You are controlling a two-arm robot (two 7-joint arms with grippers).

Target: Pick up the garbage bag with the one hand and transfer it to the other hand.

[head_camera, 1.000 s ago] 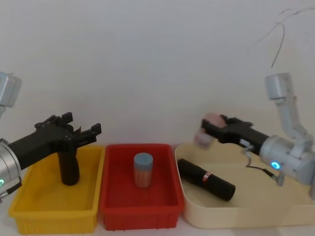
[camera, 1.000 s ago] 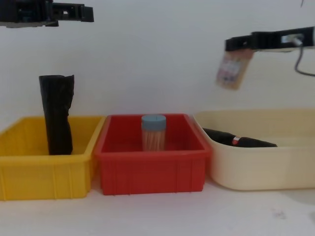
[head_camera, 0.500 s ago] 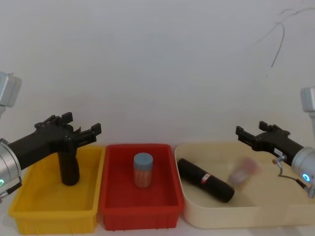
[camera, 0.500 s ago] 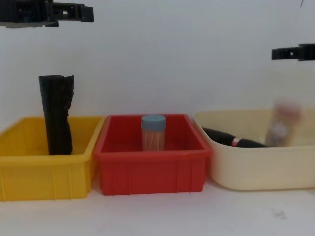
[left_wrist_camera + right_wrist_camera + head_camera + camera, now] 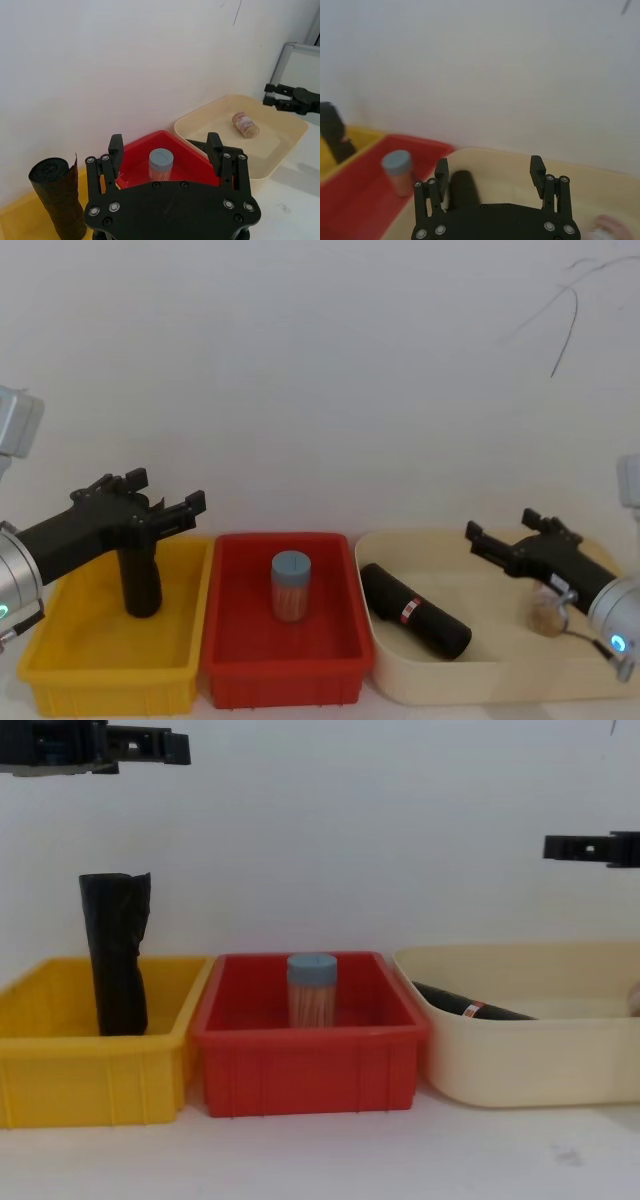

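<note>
A black crinkly plastic garbage-bag roll with a red-and-white label band (image 5: pixel 415 612), its writing illegible, lies in the cream oval tub (image 5: pixel 500 685), long axis running from ten to four o'clock. The left gripper (image 5: pixel 172 513) and right gripper (image 5: pixel 488 545) hover with jaws apart, empty.

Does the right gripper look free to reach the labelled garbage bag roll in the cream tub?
Probably yes. The right gripper, jaws open, hangs over the cream tub; the garbage bag roll lies uncovered below, apart from the small jar.
</note>
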